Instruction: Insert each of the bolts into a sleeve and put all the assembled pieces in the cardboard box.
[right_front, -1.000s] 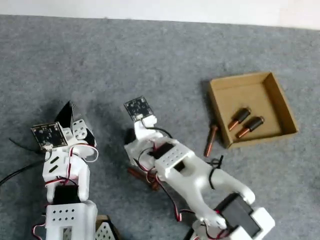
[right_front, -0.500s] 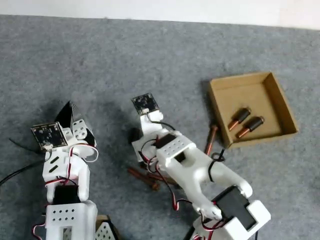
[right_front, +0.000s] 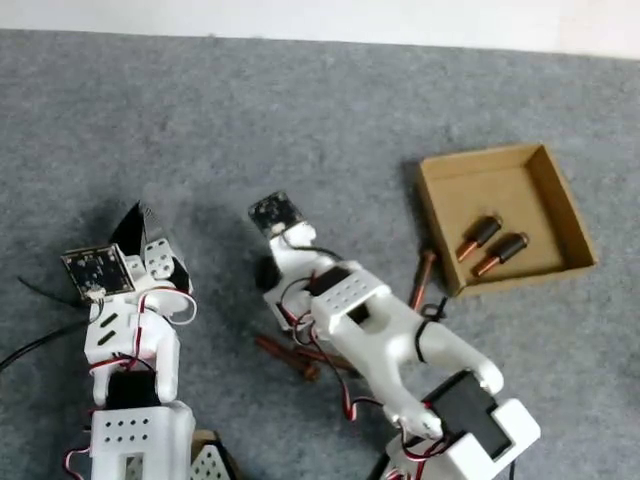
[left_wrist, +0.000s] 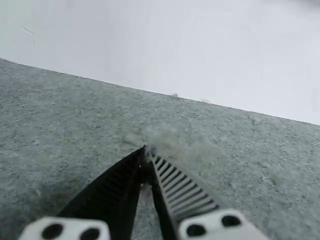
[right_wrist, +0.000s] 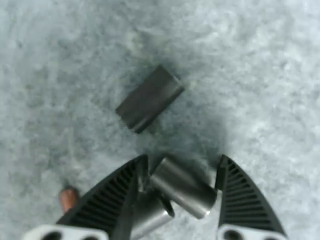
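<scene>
In the right wrist view my right gripper (right_wrist: 182, 161) is open low over the carpet, its fingers on either side of a grey sleeve (right_wrist: 184, 188). A second grey sleeve (right_wrist: 150, 212) lies against it, and a dark sleeve (right_wrist: 150, 98) lies just beyond the fingertips. A copper bolt tip (right_wrist: 67, 197) shows beside them. From above, two copper bolts (right_front: 290, 355) lie under the right arm (right_front: 350, 310), and one bolt (right_front: 422, 280) rests beside the cardboard box (right_front: 440, 215). Two assembled pieces (right_front: 490, 245) lie in the box. My left gripper (left_wrist: 146, 151) is shut and holds nothing.
Grey carpet covers the table, with a white wall along its far edge (right_front: 320, 20). The left arm (right_front: 130, 320) stands at the near left, away from the parts. Open carpet lies between the right arm and the box.
The right arm's wrist swung a little to the right, then back left, and its body shifted, uncovering the bolts beneath it. The left arm stayed still.
</scene>
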